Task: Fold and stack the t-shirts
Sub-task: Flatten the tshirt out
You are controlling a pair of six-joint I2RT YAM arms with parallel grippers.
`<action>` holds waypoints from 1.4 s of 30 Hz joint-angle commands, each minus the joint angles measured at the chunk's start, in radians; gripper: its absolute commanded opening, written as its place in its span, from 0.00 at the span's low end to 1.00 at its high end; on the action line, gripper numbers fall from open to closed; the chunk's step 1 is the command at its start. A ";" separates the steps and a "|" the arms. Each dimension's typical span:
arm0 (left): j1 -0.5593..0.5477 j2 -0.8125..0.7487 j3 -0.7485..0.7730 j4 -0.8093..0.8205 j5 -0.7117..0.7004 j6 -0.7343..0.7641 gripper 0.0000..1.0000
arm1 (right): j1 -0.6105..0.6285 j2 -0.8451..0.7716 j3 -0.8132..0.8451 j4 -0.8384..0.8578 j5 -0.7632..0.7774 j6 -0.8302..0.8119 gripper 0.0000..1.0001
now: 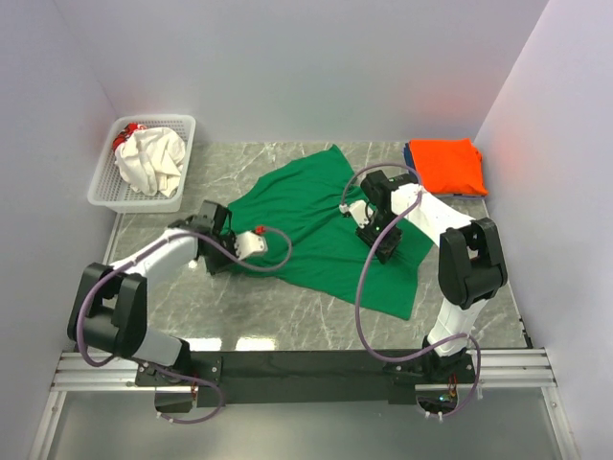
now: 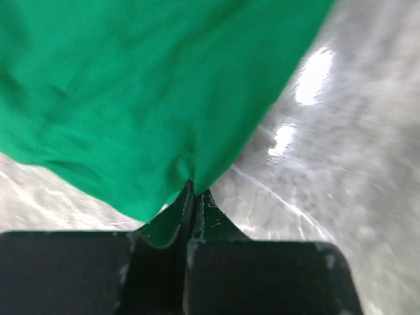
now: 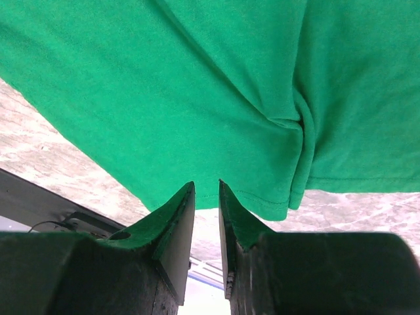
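A dark green t-shirt (image 1: 321,216) lies spread out and rumpled across the middle of the table. My left gripper (image 1: 261,251) is at its near left edge, shut on a corner of the green cloth (image 2: 131,118), which is pinched at the fingertips (image 2: 194,187). Over the shirt's right part, my right gripper (image 1: 383,253) stands open by a narrow gap. The green hem (image 3: 262,203) lies just past its tips (image 3: 206,190), with nothing between the jaws. A folded orange t-shirt (image 1: 447,165) rests at the back right, a blue edge (image 1: 409,153) showing under it.
A white lattice basket (image 1: 108,184) at the back left holds a crumpled cream-white t-shirt (image 1: 153,158) and a bit of red cloth (image 1: 124,135). White walls close in the left, back and right sides. Bare marble tabletop (image 1: 287,311) shows in front of the green shirt.
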 commanded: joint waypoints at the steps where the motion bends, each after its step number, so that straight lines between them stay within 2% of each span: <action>1: -0.002 0.008 0.183 -0.259 0.177 0.074 0.01 | 0.004 -0.049 -0.013 -0.011 -0.003 -0.006 0.29; 3: 0.000 0.062 0.337 -0.381 0.245 0.066 0.01 | 0.004 -0.051 -0.016 -0.008 -0.003 -0.009 0.29; 6: 0.017 0.262 0.583 -0.494 0.297 0.028 0.01 | 0.003 -0.041 -0.022 -0.002 0.006 -0.017 0.29; 7: 0.021 0.380 0.644 -0.499 0.302 0.002 0.05 | 0.003 -0.038 -0.028 0.003 0.012 -0.017 0.28; 8: 0.036 0.433 0.754 -0.499 0.311 -0.023 0.13 | 0.000 -0.037 -0.030 0.004 0.015 -0.019 0.28; 9: 0.044 0.482 0.802 -0.472 0.319 -0.078 0.35 | -0.002 -0.034 -0.031 0.007 0.015 -0.020 0.28; 10: 0.052 0.564 0.847 -0.437 0.311 -0.121 0.41 | -0.005 -0.034 -0.031 0.009 0.017 -0.017 0.29; 12: 0.089 0.617 0.948 -0.381 0.329 -0.228 0.52 | -0.005 -0.034 -0.030 0.006 0.011 -0.012 0.29; 14: 0.136 0.639 1.003 -0.363 0.381 -0.253 0.55 | -0.005 -0.040 -0.034 0.003 0.005 -0.011 0.28; 16: 0.162 0.573 0.981 -0.344 0.455 -0.246 0.58 | -0.005 -0.058 -0.045 0.000 -0.003 -0.009 0.28; 19: 0.172 0.409 0.812 -0.285 0.472 -0.190 0.60 | -0.005 -0.071 -0.048 -0.003 -0.021 -0.005 0.28; 20: 0.161 0.371 0.718 -0.233 0.469 -0.183 0.60 | -0.005 -0.071 -0.047 -0.005 -0.028 -0.003 0.28; 23: 0.100 0.280 0.597 -0.194 0.432 -0.166 0.61 | -0.006 -0.046 -0.039 -0.002 -0.046 0.003 0.28; 28: -0.005 0.280 0.518 -0.145 0.357 -0.167 0.62 | -0.006 -0.029 -0.035 0.004 -0.048 0.004 0.29; 38: -0.106 0.385 0.539 -0.113 0.227 -0.118 0.64 | -0.019 -0.037 -0.070 0.014 -0.038 -0.002 0.28; 40: -0.114 0.402 0.539 -0.101 0.193 -0.118 0.63 | -0.020 -0.040 -0.076 0.015 -0.037 -0.003 0.29; 42: -0.118 0.421 0.548 -0.114 0.181 -0.106 0.56 | -0.025 -0.041 -0.077 0.015 -0.037 -0.003 0.28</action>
